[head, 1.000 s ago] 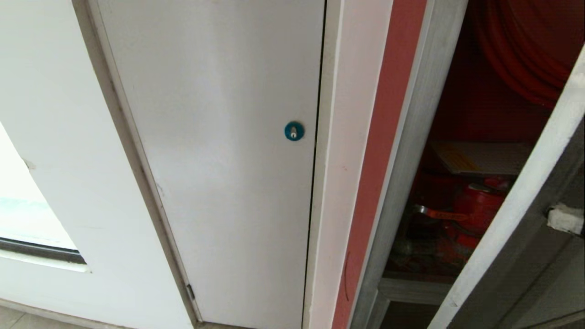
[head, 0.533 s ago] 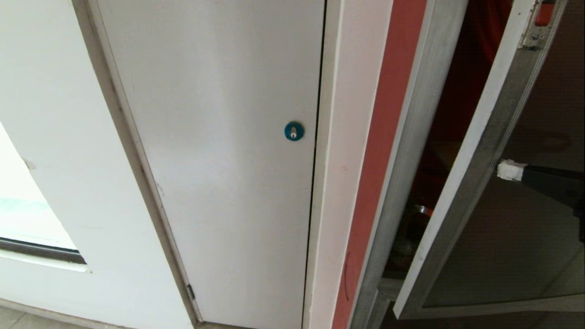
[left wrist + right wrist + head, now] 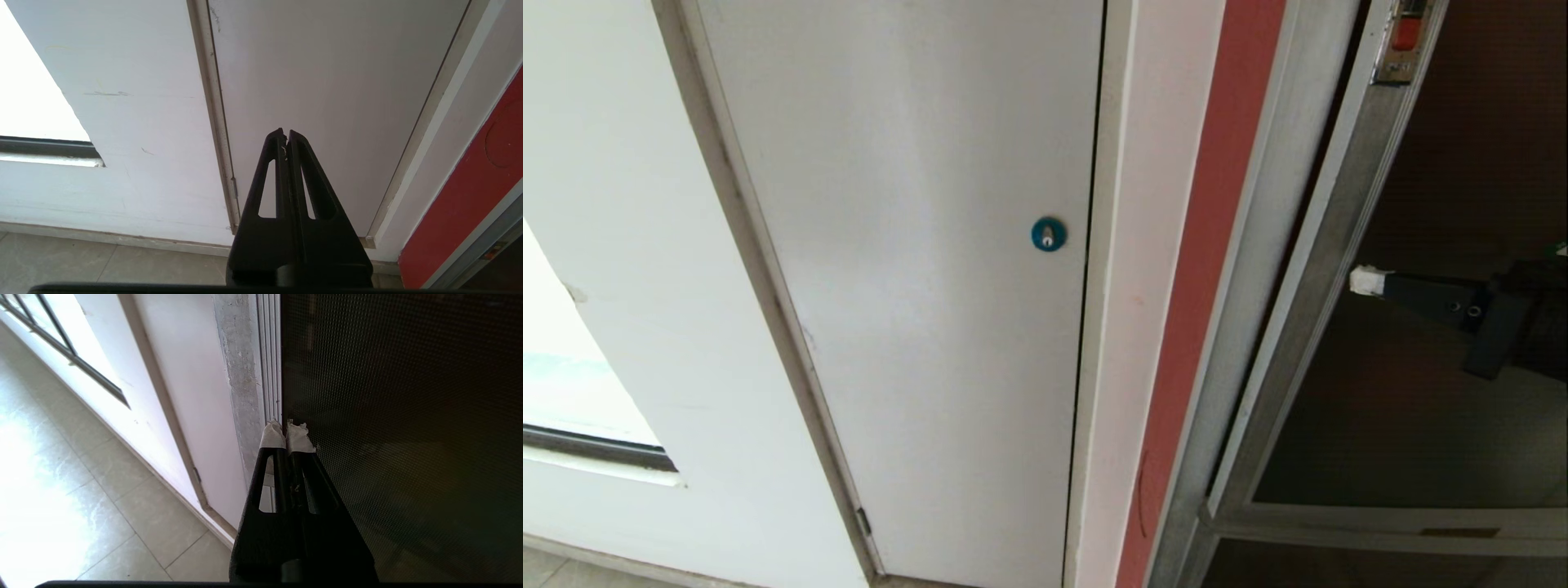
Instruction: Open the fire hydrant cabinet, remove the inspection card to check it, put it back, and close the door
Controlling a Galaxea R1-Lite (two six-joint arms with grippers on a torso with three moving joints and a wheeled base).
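Plain white door [image 3: 907, 269] with round blue lock [image 3: 1048, 234] fills the head view's left and centre, red strip [image 3: 1205, 269] just right of it. Fire hydrant cabinet [image 3: 1262, 269] silver frame at right; its door [image 3: 1445, 425], dark tinted glass in aluminium frame, sits nearly flush against the cabinet frame, red latch tab [image 3: 1405, 34] at top. Right tool [image 3: 1364, 280] closed, holding nothing, taped white tips at the door's frame edge near the glass. Left tool [image 3: 285, 134] closed, empty, parked low facing the white door. Inspection card not visible, interior hidden behind the glass.
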